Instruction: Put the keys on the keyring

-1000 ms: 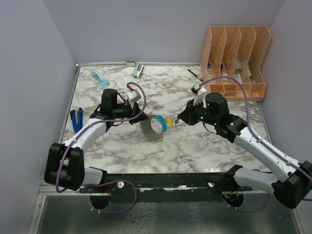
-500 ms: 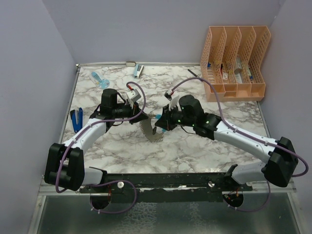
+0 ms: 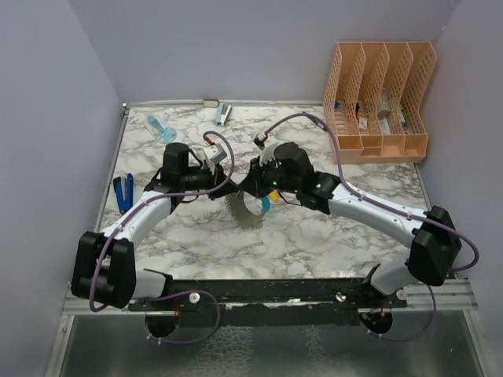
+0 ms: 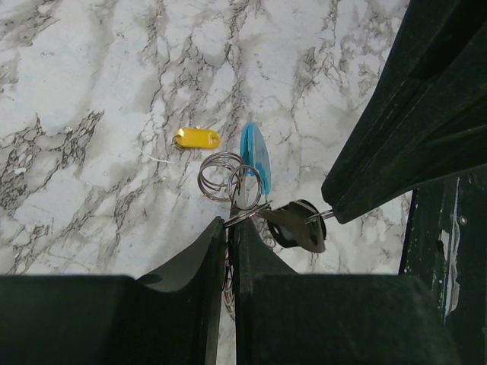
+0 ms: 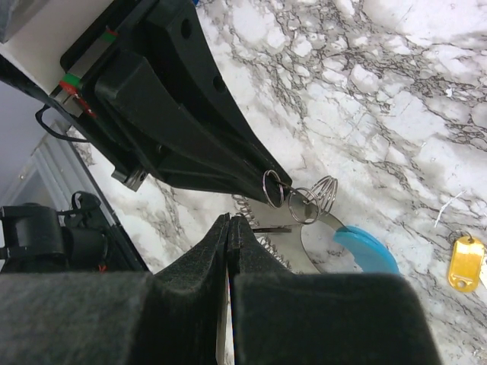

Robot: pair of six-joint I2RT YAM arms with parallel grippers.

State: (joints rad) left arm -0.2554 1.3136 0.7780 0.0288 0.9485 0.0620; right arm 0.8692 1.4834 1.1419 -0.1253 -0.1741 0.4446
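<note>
My left gripper (image 3: 221,187) (image 4: 230,224) is shut on the ribbed edge of the gray keyring (image 3: 242,212), holding it tilted above the marble. In the left wrist view the loop's light-blue section (image 4: 255,156) and small wire rings (image 4: 222,176) stick out past my fingertips. My right gripper (image 3: 253,187) (image 5: 230,219) is shut on the black key (image 4: 297,226), which hangs right against those wire rings (image 5: 304,199) and the gray loop (image 5: 298,242). The yellow key (image 4: 196,138) (image 5: 462,262) lies loose on the table beyond the blue section (image 5: 365,247).
An orange file organizer (image 3: 381,102) stands at the back right. A blue-handled tool (image 3: 122,192) lies at the left edge, with a light-blue item (image 3: 161,128) and a small stapler-like item (image 3: 223,115) near the back wall.
My right arm has swung left from beside the yellow key to the keyring, bringing its tip close to the left gripper. The left arm and keyring have stayed put.
</note>
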